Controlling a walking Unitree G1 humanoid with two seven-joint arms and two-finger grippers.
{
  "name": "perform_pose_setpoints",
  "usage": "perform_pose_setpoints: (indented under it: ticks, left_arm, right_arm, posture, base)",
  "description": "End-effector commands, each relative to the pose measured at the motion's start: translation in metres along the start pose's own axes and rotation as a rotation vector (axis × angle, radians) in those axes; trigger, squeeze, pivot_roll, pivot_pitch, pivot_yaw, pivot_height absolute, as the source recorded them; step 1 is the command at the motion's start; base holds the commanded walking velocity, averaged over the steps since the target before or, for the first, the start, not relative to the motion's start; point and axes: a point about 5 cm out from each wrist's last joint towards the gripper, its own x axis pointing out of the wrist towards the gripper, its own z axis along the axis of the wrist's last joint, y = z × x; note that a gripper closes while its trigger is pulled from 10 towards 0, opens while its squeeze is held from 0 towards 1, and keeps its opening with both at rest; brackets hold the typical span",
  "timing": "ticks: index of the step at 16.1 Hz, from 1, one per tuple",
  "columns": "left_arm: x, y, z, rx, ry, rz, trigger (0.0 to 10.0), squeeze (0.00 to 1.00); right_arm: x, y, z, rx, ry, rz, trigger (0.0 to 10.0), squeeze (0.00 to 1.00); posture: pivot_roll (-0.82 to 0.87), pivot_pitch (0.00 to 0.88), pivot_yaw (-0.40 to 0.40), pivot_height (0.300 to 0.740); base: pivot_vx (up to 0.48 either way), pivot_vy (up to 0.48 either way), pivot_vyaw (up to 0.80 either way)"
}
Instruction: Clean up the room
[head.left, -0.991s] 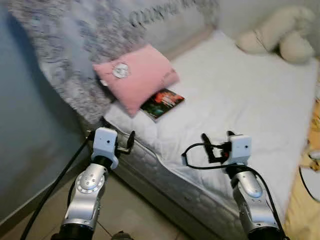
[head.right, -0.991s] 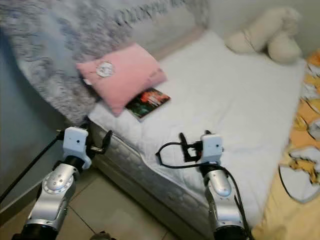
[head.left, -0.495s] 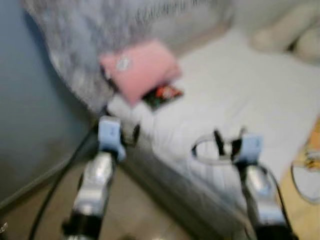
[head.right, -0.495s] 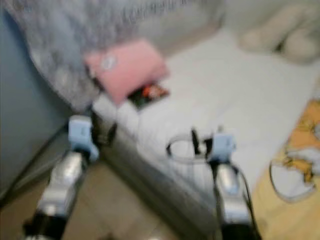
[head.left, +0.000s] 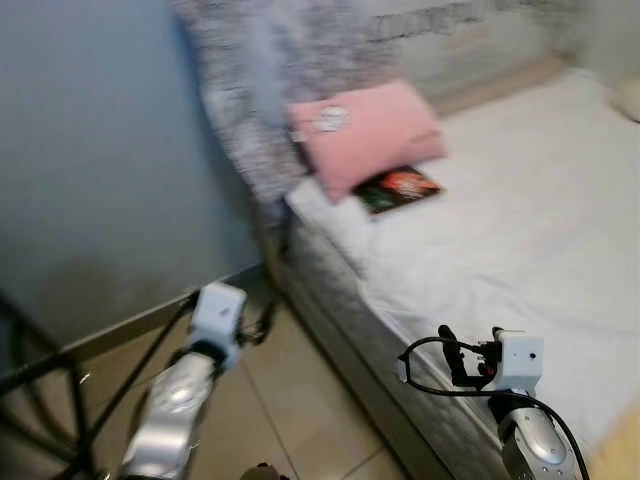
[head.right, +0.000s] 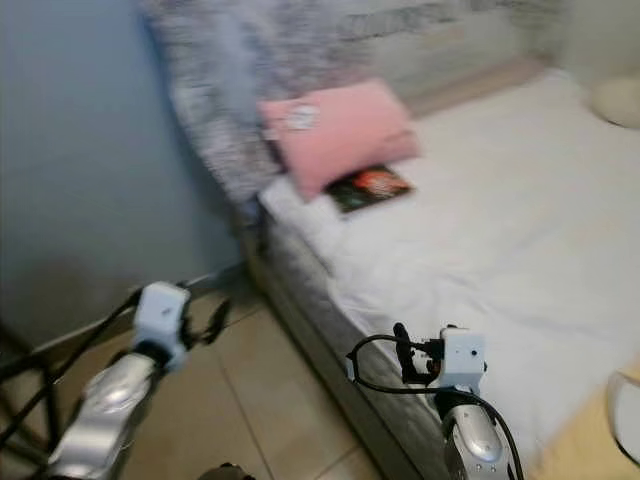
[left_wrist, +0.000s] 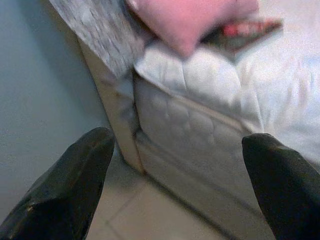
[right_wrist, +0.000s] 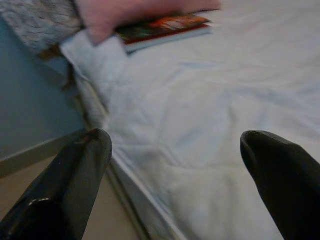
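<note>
A pink pillow (head.left: 365, 132) leans against the grey patterned headboard at the bed's head. Half under its lower edge lies a dark book with a red cover (head.left: 397, 188) on the white mattress (head.left: 520, 230). My left gripper (head.left: 262, 322) hovers open over the tiled floor beside the bed's corner, nothing between its fingers (left_wrist: 65, 190). My right gripper (head.left: 470, 352) hangs open above the mattress's near edge, well short of the book (right_wrist: 165, 30), with its fingers (right_wrist: 70, 185) spread wide.
A blue-grey wall (head.left: 100, 150) with a skirting board runs along my left. Black metal legs and a cable (head.left: 40, 400) stand at the far left on the beige tiled floor (head.left: 300, 420). The quilted side of the mattress (left_wrist: 200, 150) faces me.
The camera has swung left: bed, pillow and book have shifted right in the picture, the plush toy has mostly left the view, and more wall and floor show. Both grippers stay open.
</note>
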Motion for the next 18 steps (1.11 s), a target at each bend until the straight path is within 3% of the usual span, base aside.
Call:
perform_pose_setpoints:
  ticks: [1, 5, 8, 11, 13, 15, 18]
  left_arm:
    - [0.006, -0.002, 0.02, 0.001, -0.073, 0.005, 10.0, 0.0]
    - [0.006, -0.007, 0.03, -0.03, -0.1, 0.031, 10.0, 0.0]
    - [0.006, 0.003, 0.023, 0.028, -0.055, 0.094, 10.0, 0.0]
    - [0.005, 0.023, 0.026, 0.054, -0.072, 0.195, 10.0, 0.0]
    - [0.003, 0.02, 0.026, 0.034, -0.07, 0.176, 10.0, 0.0]
    - [0.001, 0.019, 0.027, 0.041, -0.079, 0.185, 10.0, 0.0]
    - [0.0, 0.017, 0.033, 0.043, -0.119, 0.182, 10.0, 0.0]
  right_arm:
    - [0.006, -0.002, 0.005, 0.01, -0.017, -0.006, 10.0, 0.0]
    - [0.018, 0.004, 0.018, 0.021, -0.057, 0.057, 10.0, 0.0]
    - [0.023, 0.005, 0.024, 0.134, -0.076, 0.085, 10.0, 0.0]
    - [0.024, 0.014, 0.025, 0.076, -0.072, 0.138, 10.0, 0.0]
    - [0.026, 0.02, 0.022, 0.089, -0.057, 0.152, 10.0, 0.0]
    - [0.031, 0.013, 0.02, 0.067, -0.027, 0.079, 10.0, 0.0]
    - [0.033, 0.011, 0.024, 0.075, -0.05, 0.078, 10.0, 0.0]
  posture:
    - [0.04, 0.0, 0.048, 0.74]
    - [0.05, 0.0, 0.036, 0.74]
    - [0.06, 0.0, 0.015, 0.74]
    - [0.08, 0.0, 0.006, 0.74]
    - [0.09, 0.0, 0.009, 0.74]
    - [0.1, 0.0, 0.011, 0.74]
    - [0.11, 0.0, 0.02, 0.74]
  base:
    - [0.0, 0.0, 0.57]
    - [0.0, 0.0, 0.57]
    - [0.0, 0.0, 0.49]
    - [0.0, 0.0, 0.45]
    - [0.0, 0.478, 0.45]
    - [0.0, 0.469, 0.22]
    - [0.0, 0.254, 0.73]
